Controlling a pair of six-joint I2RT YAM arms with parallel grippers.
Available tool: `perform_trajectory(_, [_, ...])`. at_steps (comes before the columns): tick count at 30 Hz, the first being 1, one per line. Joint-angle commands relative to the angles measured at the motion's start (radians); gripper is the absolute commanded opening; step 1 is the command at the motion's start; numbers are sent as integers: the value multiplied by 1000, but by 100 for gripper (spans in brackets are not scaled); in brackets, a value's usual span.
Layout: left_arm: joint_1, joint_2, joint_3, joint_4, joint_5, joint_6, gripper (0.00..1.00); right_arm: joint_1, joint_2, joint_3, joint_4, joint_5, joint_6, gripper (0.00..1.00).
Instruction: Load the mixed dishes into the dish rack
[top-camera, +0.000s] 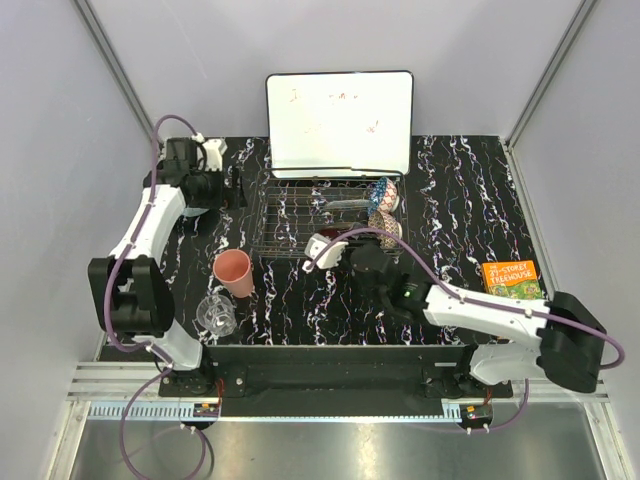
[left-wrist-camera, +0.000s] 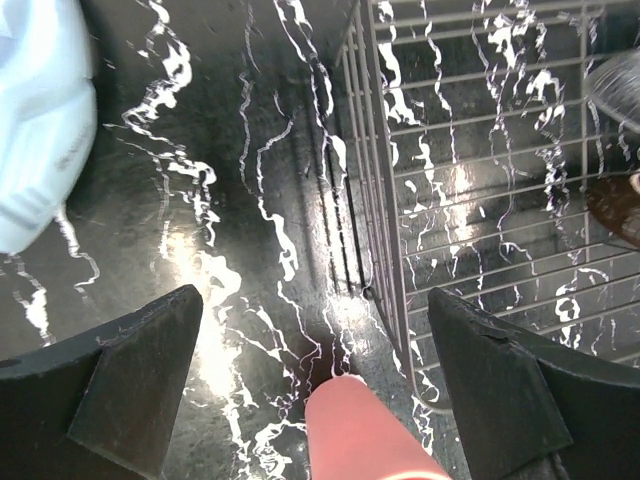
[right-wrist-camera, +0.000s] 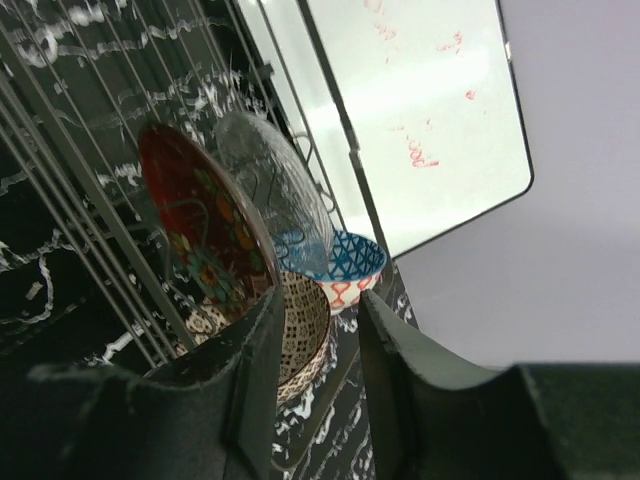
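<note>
Orange book (top-camera: 511, 279) cover, probably "Treehouse", whiteboard (top-camera: 340, 120) red scribbles unreadable

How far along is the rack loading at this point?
Done: red floral plate, clear glass dish, beige bowl and blue bowl sit in the dish rack. In hand: nothing; the right tool is open by the beige bowl, left tool open. Left: pink cup and glass mug on the table.

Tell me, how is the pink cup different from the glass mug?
The cup is solid pink; the mug is see-through. The cup sits closer to the rack; the mug sits farther from it, toward the front edge of the table. Both rest on the table, left of the rack, not loaded yet.
</note>
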Motion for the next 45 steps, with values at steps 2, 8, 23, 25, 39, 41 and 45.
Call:
perform_trajectory(2, [-56,46,43,41,-51,0,99,88,-151,98,-96,100,178,42])
perform_trajectory(8, [-97,88,43,46,-93,8,99,119,-308,142,-107,117,350,36])
perform_trajectory(23, [-257,28,-196,48,-214,124,96,117,-434,30,-72,197,407,31])
perform_trajectory(25, [-268,13,-216,49,-222,136,95,119,-443,10,-72,205,412,31])
perform_trajectory(39, [-417,-93,-294,48,-275,204,92,117,-474,-85,-107,275,472,31])
perform_trajectory(41, [-423,-101,-297,49,-275,212,91,119,-484,-94,-110,284,478,31])
perform_trajectory(45, [-438,-110,-310,51,-269,241,90,119,-497,-105,-124,292,490,31])
